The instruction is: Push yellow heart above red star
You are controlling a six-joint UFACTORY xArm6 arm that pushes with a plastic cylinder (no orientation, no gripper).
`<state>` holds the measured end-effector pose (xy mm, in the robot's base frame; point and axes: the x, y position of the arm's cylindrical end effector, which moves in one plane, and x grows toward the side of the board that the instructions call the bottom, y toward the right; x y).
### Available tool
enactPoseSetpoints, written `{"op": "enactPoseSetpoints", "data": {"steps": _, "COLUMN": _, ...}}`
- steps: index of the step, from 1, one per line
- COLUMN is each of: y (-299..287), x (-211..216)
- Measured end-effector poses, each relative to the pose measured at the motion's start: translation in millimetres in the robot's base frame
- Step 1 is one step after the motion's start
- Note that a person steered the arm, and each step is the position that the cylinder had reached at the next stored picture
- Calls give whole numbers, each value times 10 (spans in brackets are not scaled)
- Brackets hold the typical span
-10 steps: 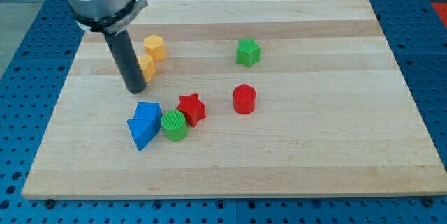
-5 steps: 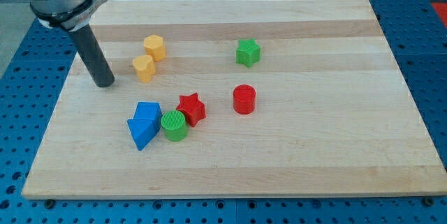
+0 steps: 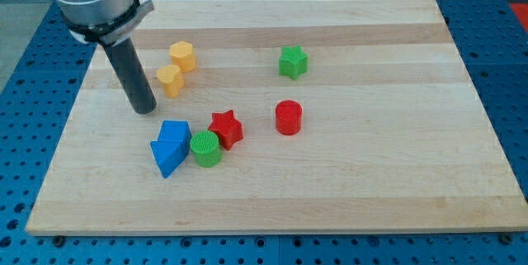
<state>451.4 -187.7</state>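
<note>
Bare board above red star [image 3: 225, 127]; yellow hexagon [image 3: 182, 55] crowds yellow heart [image 3: 170, 80]

Our tip [image 3: 145, 110] rests on the worktop [image 3: 371, 182], toward the view's left of the heart [image 3: 170, 80] and apart from it, with the hexagonal block [image 3: 183, 55] just above that heart. Toward the view's bottom, the star [image 3: 225, 129] touches the ridged cylinder [image 3: 205, 149], with two more blocks [image 3: 170, 148] at that cylinder's left. Another cylinder [image 3: 288, 118] stands right of the star, and a second star [image 3: 292, 62] lies above it.

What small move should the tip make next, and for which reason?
Probably a short slide toward the view's top, to get level with the yellow heart. My tip sits left of and slightly below it, not touching. The red star lies lower right, so a rightward push from directly left seems best.
</note>
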Motion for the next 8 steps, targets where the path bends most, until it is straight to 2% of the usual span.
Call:
{"op": "enactPoseSetpoints", "data": {"steps": 1, "y": 118, "x": 11}}
{"op": "enactPoseSetpoints", "data": {"steps": 4, "y": -41, "x": -566}}
{"op": "enactPoseSetpoints", "data": {"steps": 5, "y": -42, "x": -618}}
{"op": "enactPoseSetpoints", "data": {"steps": 8, "y": 674, "x": -518}}
